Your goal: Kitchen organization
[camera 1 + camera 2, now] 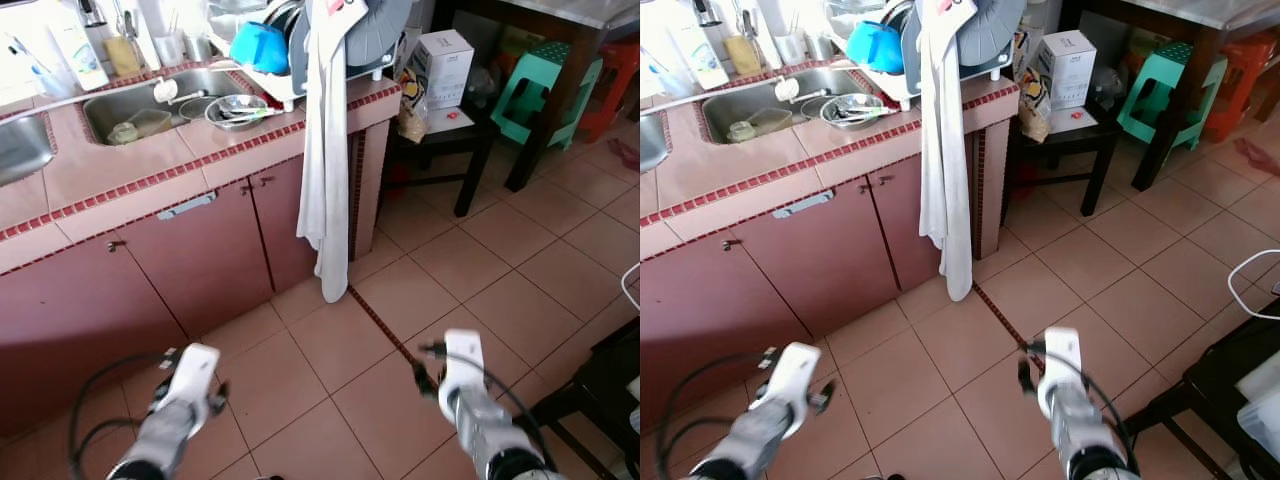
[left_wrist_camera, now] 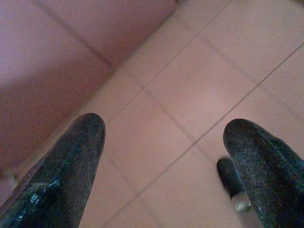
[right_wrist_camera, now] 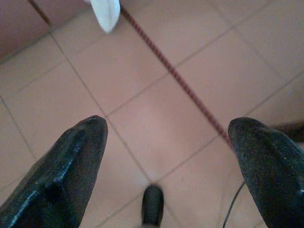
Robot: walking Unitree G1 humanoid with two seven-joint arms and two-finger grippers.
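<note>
A pink tiled counter (image 1: 120,175) runs along the left, with a steel sink (image 1: 120,105) holding a container and a metal bowl (image 1: 237,108) of utensils. A dish rack with a blue bowl (image 1: 258,45) stands at the counter's end, and a long white towel (image 1: 325,170) hangs from it almost to the floor. Both arms are held low over the floor tiles, away from the counter. My left gripper (image 2: 166,156) is open over bare tiles beside the cabinet base. My right gripper (image 3: 168,156) is open above a dark red floor line (image 3: 180,83), with the towel's tip (image 3: 105,13) ahead.
Closed cabinet doors (image 1: 200,250) sit under the counter. A black side table (image 1: 455,135) carries a white box (image 1: 440,65) to the right of the counter. Behind it stand a green stool (image 1: 535,85) and a red stool (image 1: 615,70). Dark furniture (image 1: 600,390) and a white cable (image 1: 630,285) are at my right.
</note>
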